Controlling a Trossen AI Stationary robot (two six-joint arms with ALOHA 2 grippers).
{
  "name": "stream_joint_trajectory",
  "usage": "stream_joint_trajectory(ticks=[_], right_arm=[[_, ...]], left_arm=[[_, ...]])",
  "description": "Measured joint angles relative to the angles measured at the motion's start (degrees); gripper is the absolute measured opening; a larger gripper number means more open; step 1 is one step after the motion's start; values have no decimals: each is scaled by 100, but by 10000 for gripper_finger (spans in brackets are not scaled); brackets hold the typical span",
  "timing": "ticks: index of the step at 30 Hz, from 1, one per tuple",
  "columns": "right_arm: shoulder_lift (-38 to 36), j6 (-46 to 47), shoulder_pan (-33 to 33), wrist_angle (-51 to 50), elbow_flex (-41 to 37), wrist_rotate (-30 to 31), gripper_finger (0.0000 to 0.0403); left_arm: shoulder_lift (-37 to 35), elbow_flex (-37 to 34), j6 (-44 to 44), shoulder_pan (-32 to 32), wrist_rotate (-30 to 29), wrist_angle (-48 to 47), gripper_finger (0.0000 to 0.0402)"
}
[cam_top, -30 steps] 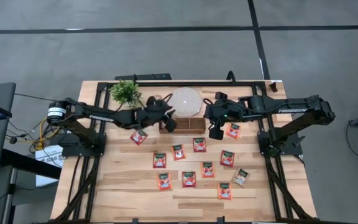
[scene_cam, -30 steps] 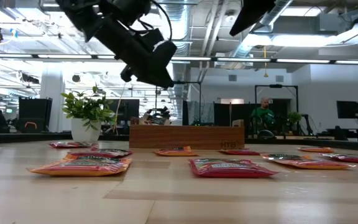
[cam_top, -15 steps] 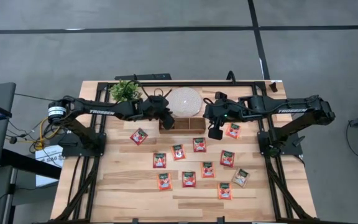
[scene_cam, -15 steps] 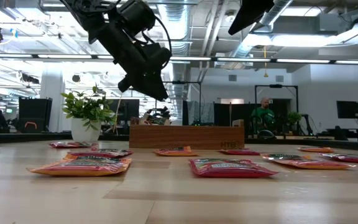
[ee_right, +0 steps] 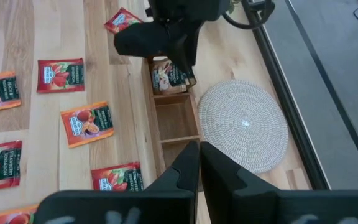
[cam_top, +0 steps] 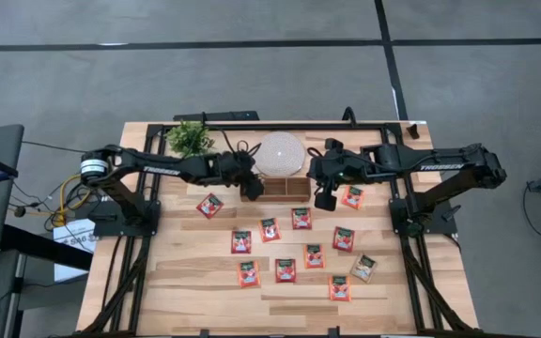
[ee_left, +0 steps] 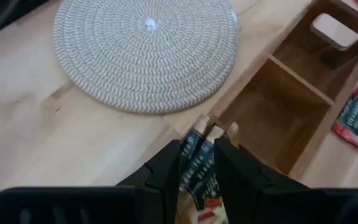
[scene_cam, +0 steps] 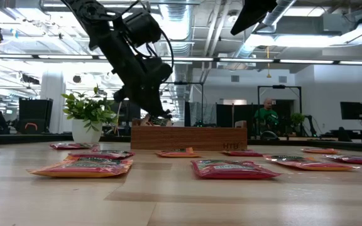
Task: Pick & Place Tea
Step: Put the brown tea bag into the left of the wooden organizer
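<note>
Foil-dark sachets stand under the part-open, still empty left gripper (ee_left: 197, 163) fingers, in the left end compartment of the wooden tray (ee_left: 303, 93). Right wrist view confirms it: sachet face visible just under the left gripper, in that end bay. In the low view the gripper tip is just above the tray's top edge, sachets already down inside.

Rest of the tea: roughly eleven sachets lie flat on the table (cam_top: 205, 291), mostly red-orange, one pale one (cam_top: 363, 268) at about 4 o'clock in the spread. Nearest loose one (cam_top: 209, 206) lies at 5 o'clock from the tray.

Woven round mat (cam_top: 281, 153) touches or nearly touches the tray at its 12 o'clock. Potted plant (cam_top: 190, 139) at 10 o'clock, well apart.

Right gripper (cam_top: 326, 200) waits at the tray's right end, fingers together, holding nothing, beside a sachet (cam_top: 351, 197) at its 3 o'clock.

Step in hand, as I judge: reaching into the tray to grasp a sachet. Next move calls for a short descent into the bay, then closing the fingers on a sachet; the sachet's corner could catch on the tray wall.
</note>
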Motion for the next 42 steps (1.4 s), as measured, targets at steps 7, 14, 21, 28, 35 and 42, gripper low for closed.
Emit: stream_joint_trajectory(ticks=[7, 14, 21, 28, 35, 42], right_arm=[[0, -2, 0, -15, 0, 2, 8], [0, -8, 0, -15, 0, 0, 8], [0, -8, 0, -15, 0, 0, 8], [0, -12, 0, -17, 0, 0, 8], [0, -19, 0, -17, 0, 0, 8], [0, -19, 0, -17, 0, 0, 8]], left_arm=[[1, 0, -25, -2, -2, -120, 90], [1, 0, -151, 0, 28, -263, 90], [1, 0, -233, -34, 52, -283, 90], [1, 0, -306, -44, 74, -352, 90], [1, 0, -310, -81, 86, -379, 90], [0, 0, -325, -148, 98, -463, 90]])
